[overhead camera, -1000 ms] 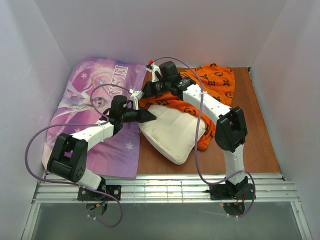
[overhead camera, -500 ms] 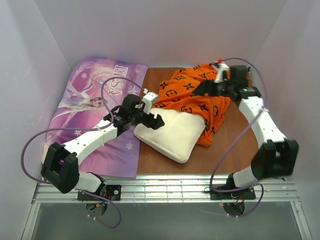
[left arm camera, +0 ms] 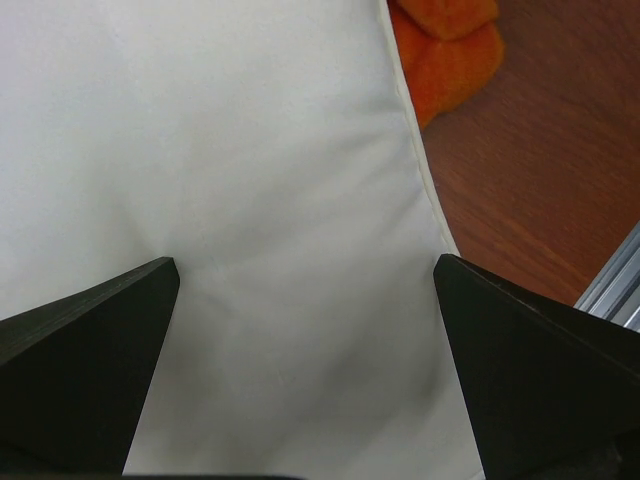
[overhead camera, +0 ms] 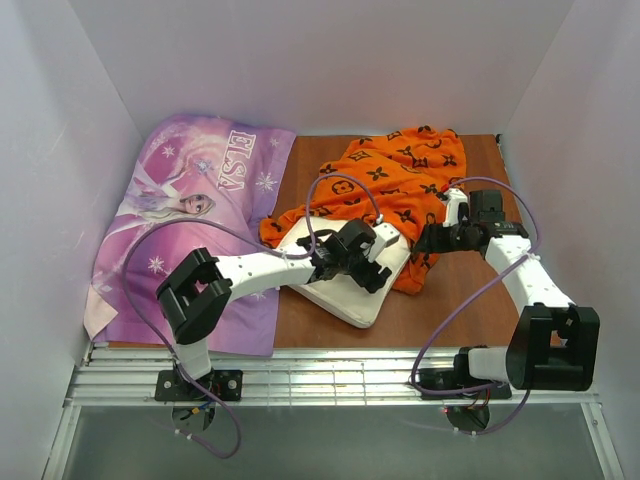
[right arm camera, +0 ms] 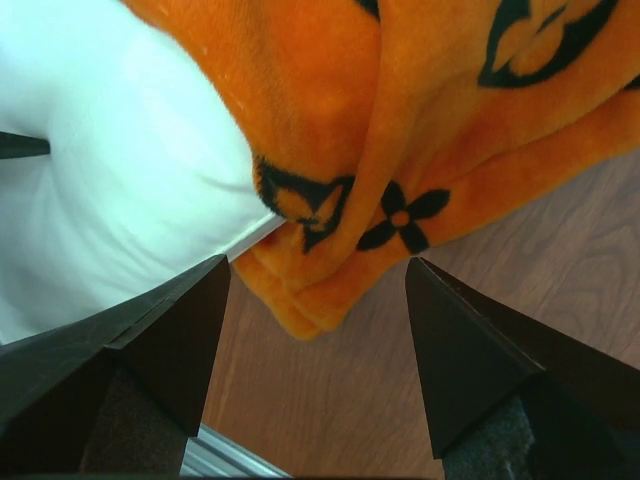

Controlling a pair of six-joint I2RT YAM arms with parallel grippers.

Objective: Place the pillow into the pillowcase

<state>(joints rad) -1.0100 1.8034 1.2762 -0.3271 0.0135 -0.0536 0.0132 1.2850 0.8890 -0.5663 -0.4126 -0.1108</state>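
Note:
The cream-white pillow (overhead camera: 335,295) lies mid-table, its far end under the edge of the orange pillowcase (overhead camera: 400,180) printed with black motifs. My left gripper (overhead camera: 377,264) hovers over the pillow's right part. In the left wrist view the left gripper (left arm camera: 305,262) is open, with only pillow (left arm camera: 250,150) fabric under it. My right gripper (overhead camera: 424,240) sits at the pillowcase's near right edge. In the right wrist view the right gripper (right arm camera: 317,262) is open, and the pillowcase (right arm camera: 440,110) corner and the pillow (right arm camera: 110,170) lie just beyond its tips.
A purple ELSA-print fabric (overhead camera: 190,220) covers the left side of the wooden table (overhead camera: 470,310). White walls close in the left, back and right. A metal rail (overhead camera: 330,370) runs along the near edge by the arm bases.
My left arm swung right across the pillow and its gripper opened. My right arm came off the pillowcase's left part, swung right and drew back to its near right corner, gripper opened.

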